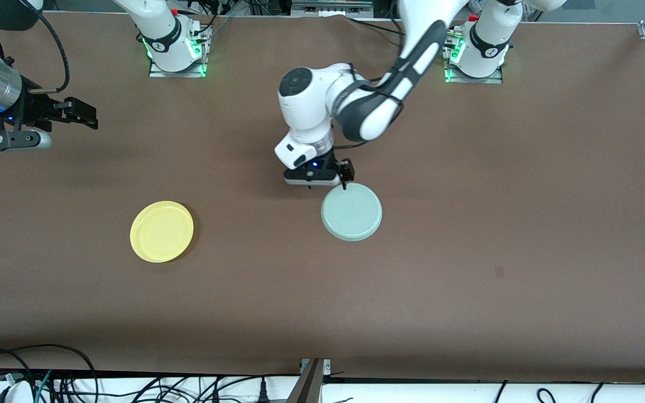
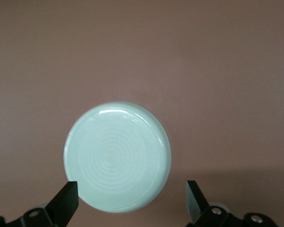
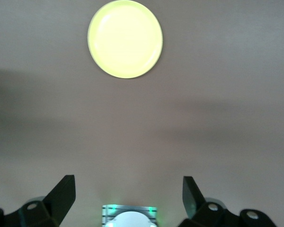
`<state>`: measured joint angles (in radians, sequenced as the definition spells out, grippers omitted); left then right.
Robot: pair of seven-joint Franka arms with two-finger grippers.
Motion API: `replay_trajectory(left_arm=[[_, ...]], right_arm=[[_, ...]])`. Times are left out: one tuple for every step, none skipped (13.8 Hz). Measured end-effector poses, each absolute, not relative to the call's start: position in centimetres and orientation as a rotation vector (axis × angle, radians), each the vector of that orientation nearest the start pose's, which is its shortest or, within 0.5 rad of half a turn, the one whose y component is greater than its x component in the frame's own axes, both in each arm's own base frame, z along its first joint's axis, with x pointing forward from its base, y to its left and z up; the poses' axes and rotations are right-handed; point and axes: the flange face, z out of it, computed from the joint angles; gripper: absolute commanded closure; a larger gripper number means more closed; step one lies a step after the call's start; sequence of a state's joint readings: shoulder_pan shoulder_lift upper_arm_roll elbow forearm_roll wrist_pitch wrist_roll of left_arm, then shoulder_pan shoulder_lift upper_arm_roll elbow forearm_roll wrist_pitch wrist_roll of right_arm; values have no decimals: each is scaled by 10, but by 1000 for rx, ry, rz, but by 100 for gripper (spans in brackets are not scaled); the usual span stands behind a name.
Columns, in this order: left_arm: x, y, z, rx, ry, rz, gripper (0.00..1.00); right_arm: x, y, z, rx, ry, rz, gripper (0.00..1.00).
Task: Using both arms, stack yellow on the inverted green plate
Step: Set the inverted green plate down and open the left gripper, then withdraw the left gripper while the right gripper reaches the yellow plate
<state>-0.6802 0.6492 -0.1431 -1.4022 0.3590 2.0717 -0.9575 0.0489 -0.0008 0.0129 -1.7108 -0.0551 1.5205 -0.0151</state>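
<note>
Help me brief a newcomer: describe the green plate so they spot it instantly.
On the brown table, look near the middle, just under the open left gripper. The green plate lies there upside down, flat underside up. It is pale mint, unlike the bright yellow plate toward the right arm's end.

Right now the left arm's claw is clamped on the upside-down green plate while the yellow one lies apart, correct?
Not clamped. The left wrist view shows the left gripper open, its fingers clear of the inverted green plate. The yellow plate does lie apart.
</note>
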Motion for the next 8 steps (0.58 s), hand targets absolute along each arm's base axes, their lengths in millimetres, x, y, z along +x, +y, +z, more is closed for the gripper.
replay_trajectory(left_arm=[[542, -482, 353, -3036, -99, -286, 0], [563, -454, 375, -3061, -208, -277, 0], [583, -420, 398, -3075, -317, -281, 0], [602, -385, 418, -3075, -415, -299, 0], [617, -349, 438, -3066, -506, -316, 0], [627, -313, 457, -3044, -596, -306, 0], [631, -280, 472, -3019, -673, -266, 0], [632, -250, 486, -3001, -714, -217, 0]], right_arm=[[542, 26, 550, -3197, -130, 317, 0], [546, 24, 540, -3200, -126, 347, 0], [552, 19, 524, -3198, -115, 391, 0], [559, 15, 506, -3193, -104, 429, 0], [570, 11, 487, -3191, -96, 440, 0], [582, 9, 467, -3193, -94, 415, 0], [595, 7, 446, -3194, -90, 382, 0], [606, 3, 423, -3183, -76, 362, 0]])
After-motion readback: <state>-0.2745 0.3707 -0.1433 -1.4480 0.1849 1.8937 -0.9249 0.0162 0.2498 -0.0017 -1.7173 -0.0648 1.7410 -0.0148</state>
